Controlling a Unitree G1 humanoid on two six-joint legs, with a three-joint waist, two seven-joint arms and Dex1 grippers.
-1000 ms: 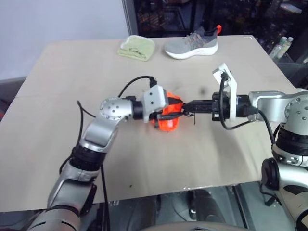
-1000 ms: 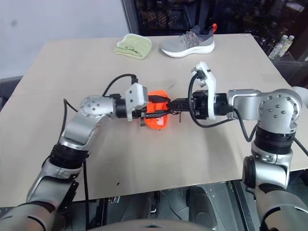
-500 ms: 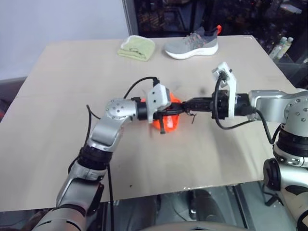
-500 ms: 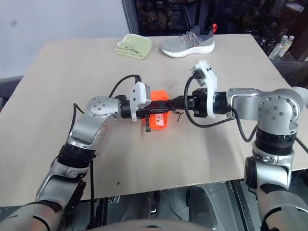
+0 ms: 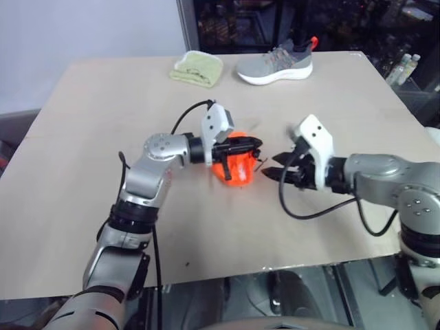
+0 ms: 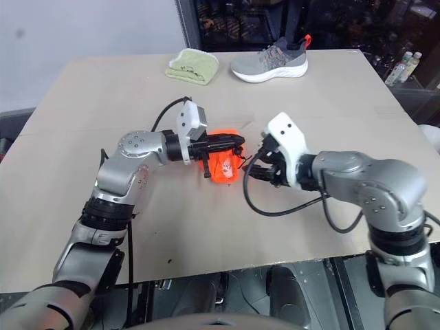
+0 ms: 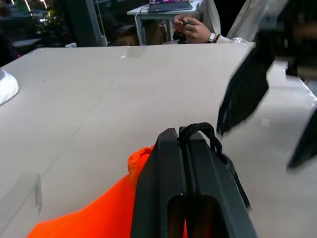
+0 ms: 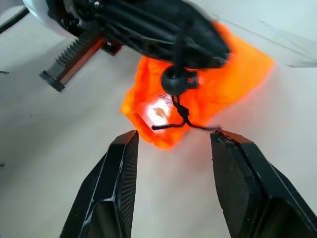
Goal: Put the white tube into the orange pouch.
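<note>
Orange pouch (image 5: pixel 234 165): one, cord clenched by left tool (image 5: pixel 253 144); right tool (image 5: pixel 271 174) released; one shoe (image 5: pixel 276 63).

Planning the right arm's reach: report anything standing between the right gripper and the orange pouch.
Nothing solid: the right gripper, jaws open, faces the orange pouch across the table; only its dark cord hangs between.

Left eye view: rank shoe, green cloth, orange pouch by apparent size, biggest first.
1. Shoe, the longest, though farthest back.
2. Green cloth and orange pouch look about alike. The pouch is nearer the camera, bunched, and partly covered by the left hand, so I won't rank those two.
</note>
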